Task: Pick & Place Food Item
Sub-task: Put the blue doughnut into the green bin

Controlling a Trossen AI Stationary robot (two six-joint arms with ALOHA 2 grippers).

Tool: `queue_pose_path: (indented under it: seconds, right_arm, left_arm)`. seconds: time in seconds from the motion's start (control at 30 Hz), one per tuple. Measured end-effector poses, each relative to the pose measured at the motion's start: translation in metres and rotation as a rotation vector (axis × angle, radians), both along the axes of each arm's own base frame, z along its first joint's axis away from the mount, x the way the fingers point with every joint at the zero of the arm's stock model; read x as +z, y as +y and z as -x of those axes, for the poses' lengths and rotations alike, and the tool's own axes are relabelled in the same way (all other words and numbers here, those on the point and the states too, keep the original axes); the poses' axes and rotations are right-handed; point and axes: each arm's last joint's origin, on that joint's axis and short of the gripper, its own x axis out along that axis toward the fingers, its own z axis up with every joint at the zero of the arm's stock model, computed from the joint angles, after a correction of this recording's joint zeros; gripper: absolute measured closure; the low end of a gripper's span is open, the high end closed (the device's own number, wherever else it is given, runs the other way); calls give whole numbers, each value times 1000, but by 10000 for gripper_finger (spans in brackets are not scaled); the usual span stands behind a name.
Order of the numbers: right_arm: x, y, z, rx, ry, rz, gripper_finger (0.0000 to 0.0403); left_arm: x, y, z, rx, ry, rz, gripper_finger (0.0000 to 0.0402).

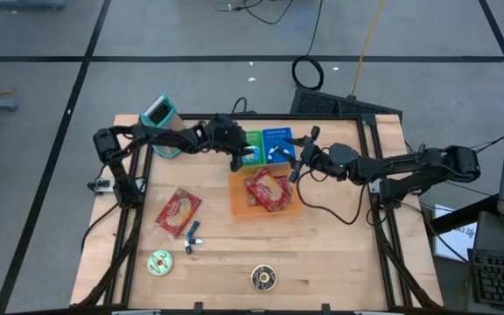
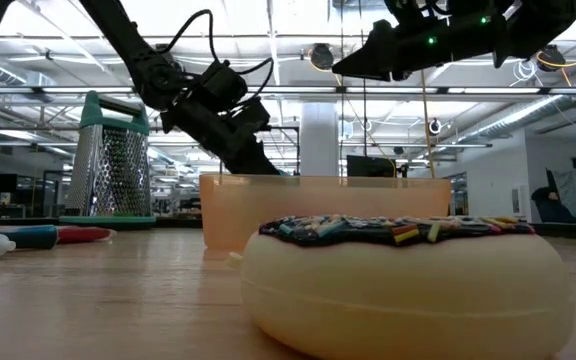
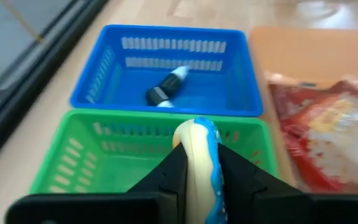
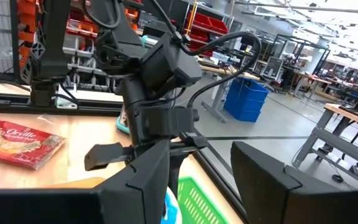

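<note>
Placing step: the left claw (image 3: 199, 177) grips a blue-iced doughnut (image 3: 199, 155) above the green basket (image 3: 92, 163), far centre of the tabletop (image 1: 322, 262). Next: lower, release inside. The right claw (image 1: 303, 156), parted and empty, waits right of the blue basket (image 1: 278, 138).

Robotics lab in an open industrial hall: a wooden table (image 1: 322, 262) on a taped concrete floor (image 1: 191, 87), ceiling trusses (image 2: 298, 92) with strip lights, parts racks (image 4: 201, 28), workbenches (image 4: 347, 115) and a blue bin (image 4: 246, 99).

Snack packet (image 1: 269, 189) in tray (image 1: 238, 203), seemingly touching two baskets (image 1: 277, 142).
</note>
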Motion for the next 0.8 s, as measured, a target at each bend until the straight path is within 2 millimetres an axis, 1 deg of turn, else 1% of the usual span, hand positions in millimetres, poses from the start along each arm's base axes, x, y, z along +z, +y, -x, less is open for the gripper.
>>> queue_pose_path:
  seconds: [0.13, 0.4, 0.5, 0.63, 0.8]
  right_arm:
    - [0, 0, 0, -2, 0, 0, 241]
    - [0, 0, 0, -2, 0, 0, 242]
    - [0, 0, 0, -2, 0, -1, 241]
    - [0, 0, 0, -2, 0, -1, 243]
    - [0, 0, 0, -2, 0, -1, 241]
  left_arm:
    - [-1, -2, -1, 49, 25, -35, 295]
    - [-3, -5, -2, 144, 79, -90, 205]
    - [-3, -4, -2, 170, 80, -99, 178]
    - [-2, -3, -1, 225, 90, -121, 153]
    - [-1, 0, 0, 286, 109, -192, 134]
